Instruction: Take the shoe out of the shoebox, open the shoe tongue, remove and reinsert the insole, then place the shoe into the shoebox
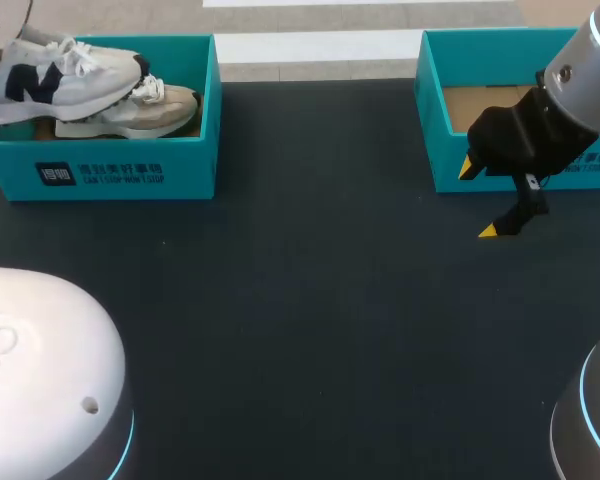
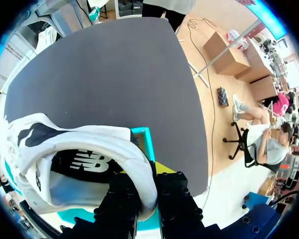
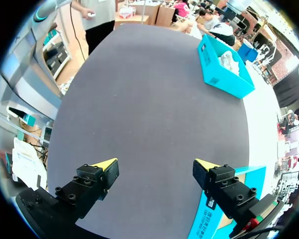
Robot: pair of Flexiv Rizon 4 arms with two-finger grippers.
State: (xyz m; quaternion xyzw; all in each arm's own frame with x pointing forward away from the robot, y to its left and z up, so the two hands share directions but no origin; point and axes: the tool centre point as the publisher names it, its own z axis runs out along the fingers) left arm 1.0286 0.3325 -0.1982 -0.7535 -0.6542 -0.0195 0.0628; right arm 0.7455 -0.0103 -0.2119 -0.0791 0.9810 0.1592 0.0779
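Left gripper (image 2: 147,181) is pinching the heel collar of the white shoe (image 1: 65,70), one finger inside and one outside, holding it up over the left shoebox (image 1: 100,165), just above the beige shoe (image 1: 130,112) lying inside. Over on the other side, the right gripper (image 3: 155,164) hangs with its fingers spread wide and nothing between them, above the dark table (image 1: 310,300) just in front of the right shoebox (image 1: 435,130).

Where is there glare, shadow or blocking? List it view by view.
Head view: even light, the white arm base brightest, no hard shadows on the table. Left wrist view: the shoe in the left claw blocks the near foreground. Right wrist view: matte table, no glare around the open right claw.
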